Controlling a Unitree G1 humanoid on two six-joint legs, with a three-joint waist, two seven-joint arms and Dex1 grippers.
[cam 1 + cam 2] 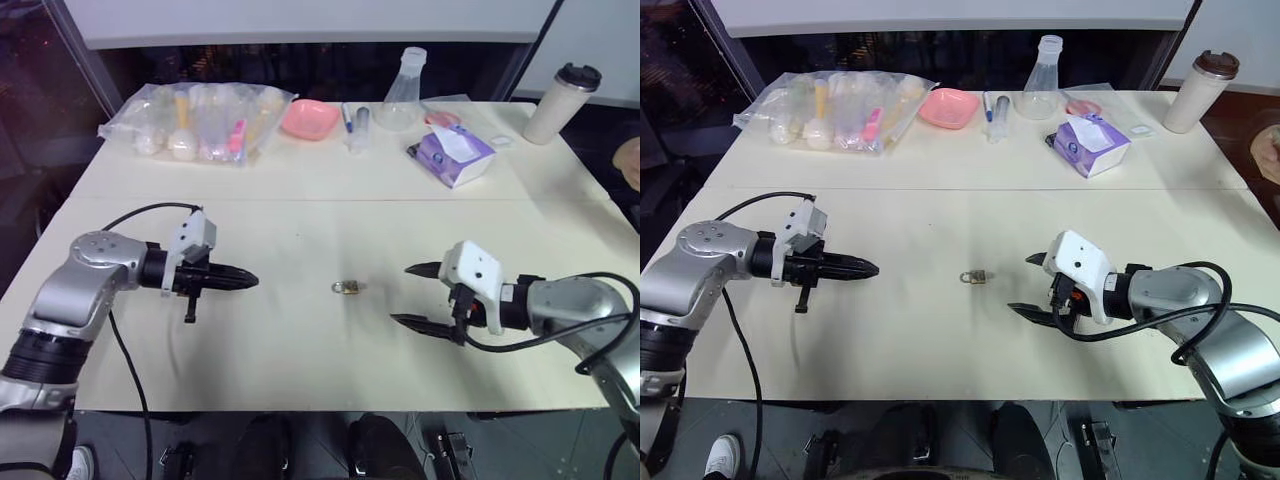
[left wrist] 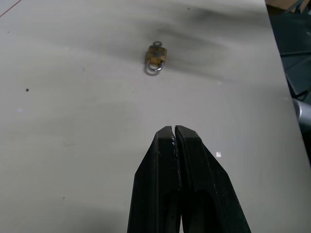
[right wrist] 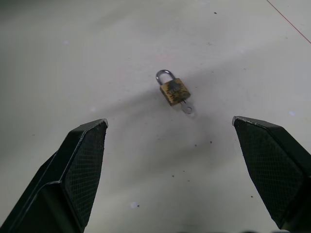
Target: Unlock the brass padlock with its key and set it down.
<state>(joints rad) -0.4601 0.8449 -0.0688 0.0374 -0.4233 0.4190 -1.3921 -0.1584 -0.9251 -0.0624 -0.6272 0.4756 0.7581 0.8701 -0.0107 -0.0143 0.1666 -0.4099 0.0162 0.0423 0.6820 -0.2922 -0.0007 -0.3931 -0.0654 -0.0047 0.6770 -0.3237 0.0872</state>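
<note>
The brass padlock [image 1: 347, 288] lies flat on the cream table [image 1: 300, 350], between my two grippers, nearer the right one. Its silvery shackle looks closed, and a small key [image 3: 187, 108] sticks out of its bottom end. My left gripper [image 1: 250, 281] hovers to the padlock's left, pointing at it, with its fingers [image 2: 189, 160] pressed together on nothing. My right gripper [image 1: 403, 294] is to the padlock's right, wide open, and the padlock [image 3: 174, 90] sits ahead of the gap between its fingers. Neither gripper touches the padlock [image 2: 155, 57].
At the table's far side are a clear bag of items [image 1: 200, 122], a pink bowl [image 1: 308, 118], a glass flask [image 1: 403, 90], a purple tissue pack [image 1: 452, 153] and a tumbler [image 1: 560, 103]. A person's hand [image 1: 630, 160] shows at the right edge.
</note>
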